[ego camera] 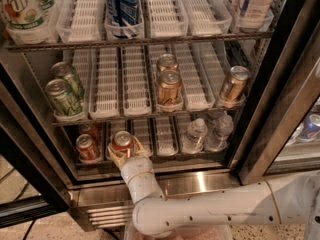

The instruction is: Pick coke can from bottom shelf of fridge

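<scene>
The fridge (280, 94) stands open with its racks of white trays. On the bottom shelf (165, 151) a red coke can (122, 141) with a silver top stands in the second lane from the left. My gripper (123, 153) reaches in from below on a white arm (200, 211), and its tan fingers (114, 157) sit on both sides of this can at the shelf's front edge. Another coke can (87, 147) stands in the lane to its left, with a third (90, 130) behind that one.
Two clear water bottles (194, 134) stand on the right of the bottom shelf. The middle rack holds green cans (62, 98) at left and copper-gold cans (169, 88) in the centre and right. The black door frame (30, 149) and steel base (200, 184) border the opening.
</scene>
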Controlling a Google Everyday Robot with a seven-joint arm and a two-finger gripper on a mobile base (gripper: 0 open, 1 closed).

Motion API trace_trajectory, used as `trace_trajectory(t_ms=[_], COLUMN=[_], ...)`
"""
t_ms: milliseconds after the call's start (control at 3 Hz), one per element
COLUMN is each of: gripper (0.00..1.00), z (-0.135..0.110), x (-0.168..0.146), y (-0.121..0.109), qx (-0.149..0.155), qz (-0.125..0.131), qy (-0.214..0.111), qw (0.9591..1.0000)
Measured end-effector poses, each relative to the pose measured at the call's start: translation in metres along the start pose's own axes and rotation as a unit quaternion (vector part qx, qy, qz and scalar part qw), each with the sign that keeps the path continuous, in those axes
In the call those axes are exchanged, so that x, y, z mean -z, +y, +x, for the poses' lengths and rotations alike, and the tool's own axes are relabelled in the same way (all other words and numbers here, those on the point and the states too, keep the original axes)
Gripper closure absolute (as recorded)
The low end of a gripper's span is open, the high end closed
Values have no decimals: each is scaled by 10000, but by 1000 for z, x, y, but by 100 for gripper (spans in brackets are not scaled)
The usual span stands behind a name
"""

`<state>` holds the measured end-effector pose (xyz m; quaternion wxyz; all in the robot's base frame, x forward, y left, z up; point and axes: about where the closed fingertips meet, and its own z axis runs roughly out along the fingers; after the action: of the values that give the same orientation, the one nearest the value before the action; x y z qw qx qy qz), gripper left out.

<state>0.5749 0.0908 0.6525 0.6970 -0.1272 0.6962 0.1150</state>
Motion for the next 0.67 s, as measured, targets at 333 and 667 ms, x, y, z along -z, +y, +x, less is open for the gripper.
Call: trace_trajectory(t_ms=[333,667], gripper=[100,100], z=[2,4], x=[0,0], y=[0,0], qx=[0,-1], qz=[0,-1], qy=[0,0], qw=[10000,10000])
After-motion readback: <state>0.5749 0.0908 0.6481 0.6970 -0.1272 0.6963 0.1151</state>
